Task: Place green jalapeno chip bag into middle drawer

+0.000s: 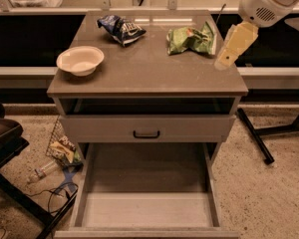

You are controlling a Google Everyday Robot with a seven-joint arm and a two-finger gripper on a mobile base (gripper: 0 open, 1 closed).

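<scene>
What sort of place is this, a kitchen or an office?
Probably a robot test lab: a drawer cabinet staged with a green chip bag and a bowl, the robot's claw hovering beside the bag, cables on the floor.

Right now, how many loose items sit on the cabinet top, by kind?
Chip bags: 2 (green jalapeno chip bag, dark blue chip bag)
Bowls: 1 (white bowl)
Total: 3
The hand hangs just right of the green bag.
</scene>
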